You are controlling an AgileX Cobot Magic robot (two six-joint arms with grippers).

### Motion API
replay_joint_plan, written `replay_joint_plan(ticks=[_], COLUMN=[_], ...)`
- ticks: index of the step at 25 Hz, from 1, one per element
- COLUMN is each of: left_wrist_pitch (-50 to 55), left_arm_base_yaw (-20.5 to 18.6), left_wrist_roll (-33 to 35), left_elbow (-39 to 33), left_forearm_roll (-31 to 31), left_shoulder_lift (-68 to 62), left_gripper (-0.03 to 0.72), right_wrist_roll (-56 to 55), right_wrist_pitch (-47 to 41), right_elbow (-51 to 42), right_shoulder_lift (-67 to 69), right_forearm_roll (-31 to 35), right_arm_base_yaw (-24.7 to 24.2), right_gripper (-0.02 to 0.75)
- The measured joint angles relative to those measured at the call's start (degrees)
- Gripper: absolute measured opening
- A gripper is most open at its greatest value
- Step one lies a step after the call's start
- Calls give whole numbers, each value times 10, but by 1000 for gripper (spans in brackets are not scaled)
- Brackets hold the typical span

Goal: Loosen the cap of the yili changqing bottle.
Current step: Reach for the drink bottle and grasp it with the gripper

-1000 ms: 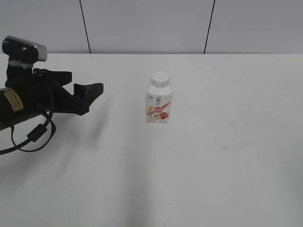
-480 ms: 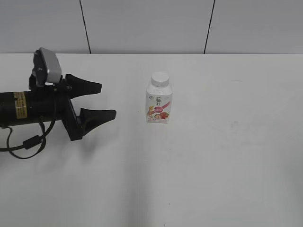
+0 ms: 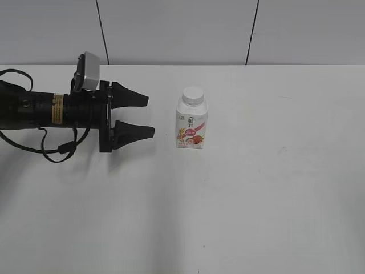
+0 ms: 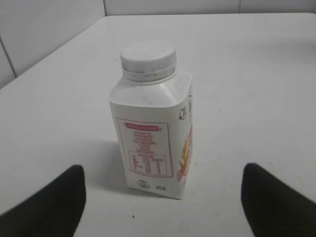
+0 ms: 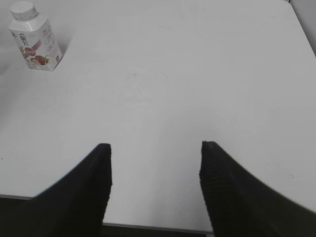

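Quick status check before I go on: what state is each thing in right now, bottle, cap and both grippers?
Bottle: upright on the table, free of both grippers.
Cap: on the bottle's neck, untouched.
Left gripper: open, level with the bottle, short of it, holding nothing.
Right gripper: open, empty, far from the bottle.

White table [image 3: 256, 217], matte, fills most of the view; faint scuff marks on the right part. Behind its far edge: pale grey wall [image 3: 177, 28] w/ two thin dark vertical seams [image 3: 251, 31], one left of table centre, one right. Soft shadows on table's near-left part.
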State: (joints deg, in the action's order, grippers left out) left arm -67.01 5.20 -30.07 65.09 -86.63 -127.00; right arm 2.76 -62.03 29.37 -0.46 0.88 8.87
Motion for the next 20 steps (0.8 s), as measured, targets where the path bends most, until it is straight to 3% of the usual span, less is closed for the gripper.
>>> replay_joint_plan(ticks=[12, 20], left_wrist_pitch=[-20, -20], left_arm_base_yaw=[22, 50], left_wrist_roll=[-66, -94], left_elbow=[135, 183], left_forearm_roll=[-25, -20], left_shoulder_lift=[-105, -146], left_gripper=[586, 586], right_wrist_roll=[0, 0], right_wrist_pitch=[0, 0], right_elbow=[0, 0], right_shoulder_lift=[0, 0], right_forearm_roll=[0, 0], right_arm_base_yaw=[0, 0], right_gripper=[460, 460])
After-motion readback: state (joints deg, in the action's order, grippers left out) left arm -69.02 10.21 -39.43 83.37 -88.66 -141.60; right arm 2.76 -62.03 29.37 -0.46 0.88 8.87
